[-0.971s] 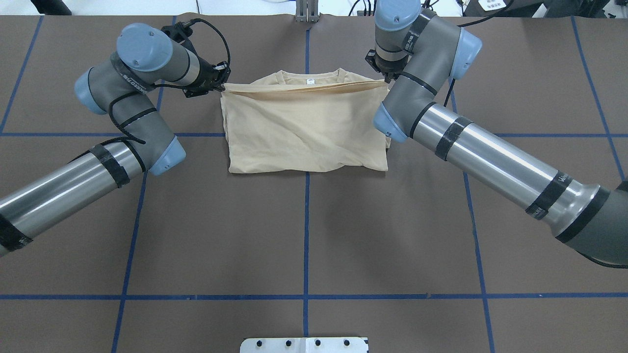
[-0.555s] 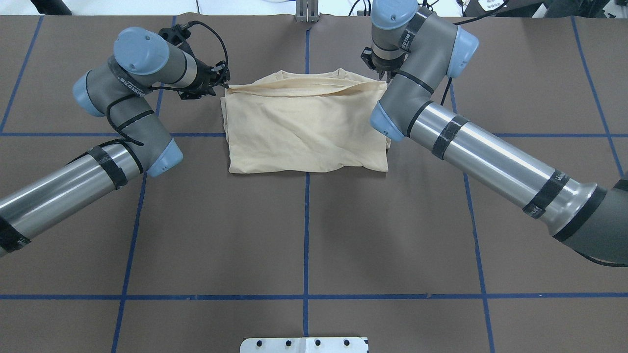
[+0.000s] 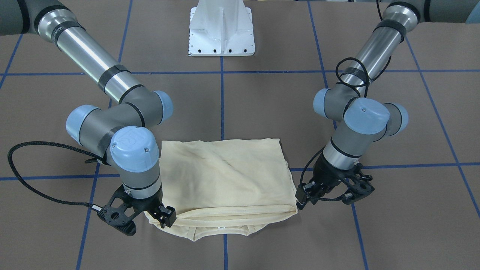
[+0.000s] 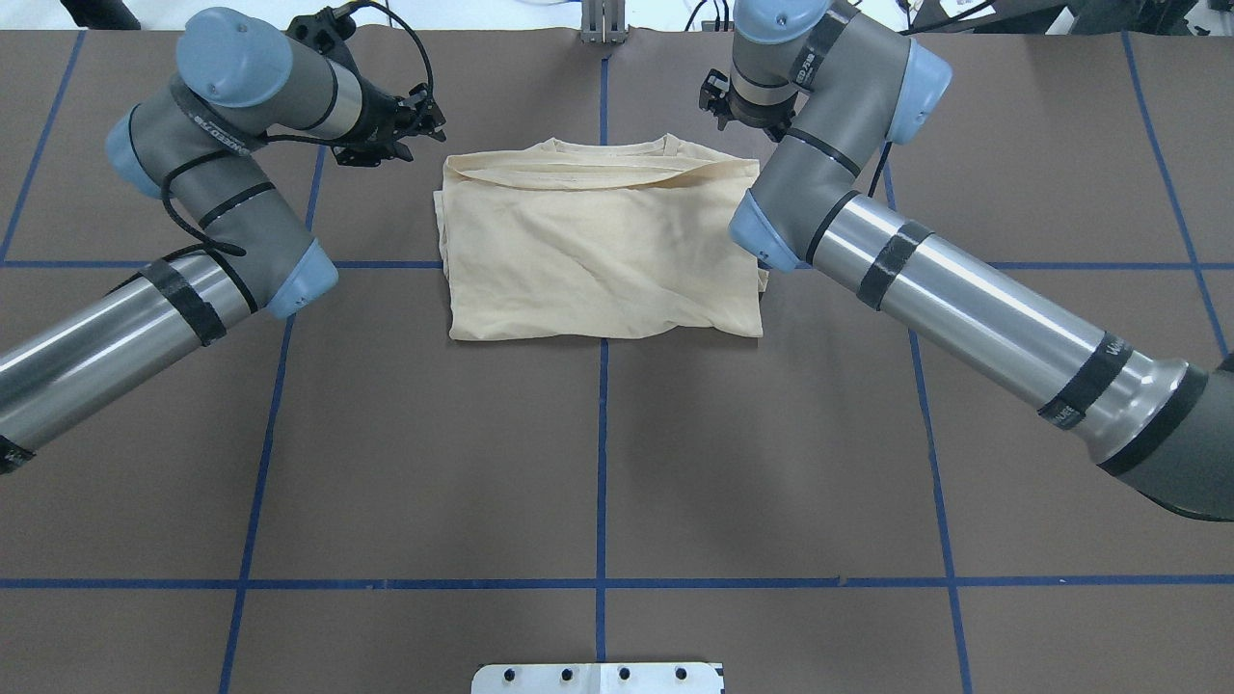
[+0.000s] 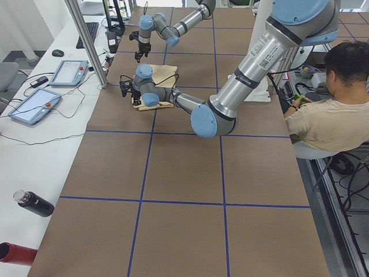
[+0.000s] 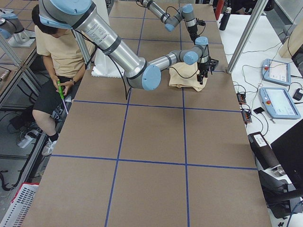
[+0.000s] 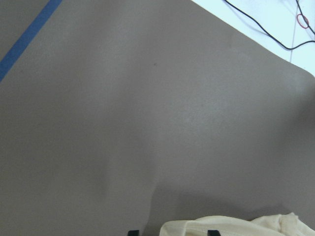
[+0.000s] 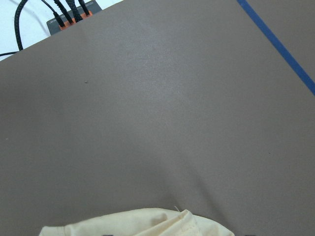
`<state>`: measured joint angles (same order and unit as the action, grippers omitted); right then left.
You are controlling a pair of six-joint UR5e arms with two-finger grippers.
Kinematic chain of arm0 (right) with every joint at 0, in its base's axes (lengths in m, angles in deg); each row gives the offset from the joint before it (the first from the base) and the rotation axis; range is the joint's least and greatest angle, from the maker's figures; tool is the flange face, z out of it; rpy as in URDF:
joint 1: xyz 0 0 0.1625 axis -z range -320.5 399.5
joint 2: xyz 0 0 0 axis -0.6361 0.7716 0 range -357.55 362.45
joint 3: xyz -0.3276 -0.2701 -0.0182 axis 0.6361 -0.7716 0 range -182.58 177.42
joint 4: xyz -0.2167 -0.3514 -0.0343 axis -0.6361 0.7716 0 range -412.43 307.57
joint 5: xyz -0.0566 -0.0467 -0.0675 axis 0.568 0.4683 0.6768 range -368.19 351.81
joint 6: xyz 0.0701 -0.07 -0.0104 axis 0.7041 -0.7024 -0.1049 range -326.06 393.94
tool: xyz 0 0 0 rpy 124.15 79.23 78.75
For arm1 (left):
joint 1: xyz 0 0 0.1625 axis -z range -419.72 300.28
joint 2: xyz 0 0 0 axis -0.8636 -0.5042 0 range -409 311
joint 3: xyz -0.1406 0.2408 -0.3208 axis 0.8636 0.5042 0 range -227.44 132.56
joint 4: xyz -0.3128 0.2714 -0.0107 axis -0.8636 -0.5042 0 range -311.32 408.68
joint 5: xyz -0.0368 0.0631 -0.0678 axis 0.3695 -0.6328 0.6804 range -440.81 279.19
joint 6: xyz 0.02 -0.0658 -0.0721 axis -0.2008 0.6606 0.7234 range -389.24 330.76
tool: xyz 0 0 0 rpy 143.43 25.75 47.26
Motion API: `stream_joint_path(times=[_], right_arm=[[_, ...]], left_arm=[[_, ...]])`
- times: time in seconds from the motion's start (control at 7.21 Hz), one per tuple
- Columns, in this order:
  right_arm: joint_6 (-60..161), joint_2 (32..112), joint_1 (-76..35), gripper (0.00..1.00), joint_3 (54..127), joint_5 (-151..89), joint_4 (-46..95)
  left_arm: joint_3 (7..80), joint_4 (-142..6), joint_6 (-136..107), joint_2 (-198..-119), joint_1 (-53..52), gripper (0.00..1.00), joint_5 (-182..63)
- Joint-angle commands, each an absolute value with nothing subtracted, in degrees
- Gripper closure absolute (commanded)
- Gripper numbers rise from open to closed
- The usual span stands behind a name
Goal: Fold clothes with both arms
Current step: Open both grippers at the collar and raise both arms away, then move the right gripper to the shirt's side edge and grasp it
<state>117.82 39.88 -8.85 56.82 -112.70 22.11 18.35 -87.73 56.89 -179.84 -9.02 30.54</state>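
The shirt (image 4: pixel 598 251) is lying flat near the far middle of the table (image 4: pixel 598 463). It is doubled over into a rough rectangle, and its turned-over edge (image 4: pixel 578 175) is resting just short of the collar (image 4: pixel 603 146), which is peeking out beyond it. We are reading this as a fold now laid down. The left gripper (image 4: pixel 422 120) is hovering just outside one far corner of the cloth and the right gripper (image 3: pixel 163 216) just outside the other, which are the corners where that edge ends. In the overhead view both are standing apart from the fabric. In the left wrist view the fingertips (image 7: pixel 211 232) are showing spread apart at the bottom edge, with the cloth lying on the table below them. The right wrist view is giving a similar picture, so we are judging both sets of jaws to be parted and gripping nothing, leaving the shirt to settle under its own weight. The only container we are finding is a white basket (image 6: pixel 14 208) on the floor at the edge of the right side view, and its inside is not showing.
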Motion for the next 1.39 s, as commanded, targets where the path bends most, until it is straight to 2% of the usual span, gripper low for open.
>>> stream_joint_path(times=[0.0, 0.14, 0.55, 1.25], right_arm=[[117.96, 44.96, -9.19, 0.09, 62.35, -113.04, 19.06], [118.23, 48.64, -9.10, 0.09, 66.99, -113.04, 18.68], [121.45, 58.06, -4.12, 0.06, 81.58, -112.52, 18.59], [134.55, 60.98, 1.97, 0.06, 84.35, -110.76, 17.11]], left_arm=[[24.77, -86.24, 56.90, -177.60, -8.04, 0.42, 33.35], [28.63, -84.14, 56.90, -175.93, -8.13, 0.42, 33.53], [29.11, -83.42, 57.16, -175.48, -8.13, 0.39, 33.19], [30.86, -83.42, 56.99, -173.81, -8.39, 0.39, 29.67]])
